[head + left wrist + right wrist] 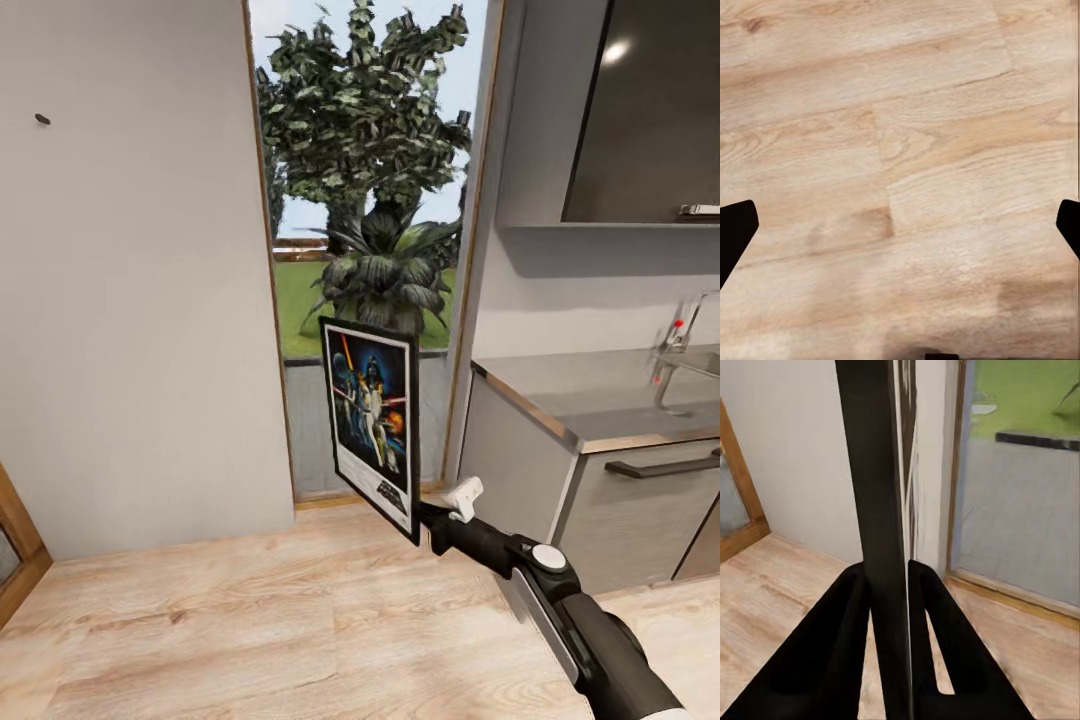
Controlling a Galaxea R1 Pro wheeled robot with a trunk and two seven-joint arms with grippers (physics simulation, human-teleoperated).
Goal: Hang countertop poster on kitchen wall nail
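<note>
Right gripper [425, 512] clamped on poster [370, 425], lower right corner; fingers [844, 622] pinch frame edge-on in right wrist view. Poster upright in air above wood floor [250, 620], front of glass door [365, 250], left of kitchen countertop [600, 395]. Title text too small to read. Wall nail [42, 119] far left, high on grey wall, well apart from poster. Left gripper [900, 232] fingertips spread wide, empty, over floor.

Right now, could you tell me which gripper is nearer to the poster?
Right. The right gripper is clamped on the poster at its lower corner, holding it upright. The left gripper hangs open over bare wooden floor.
</note>
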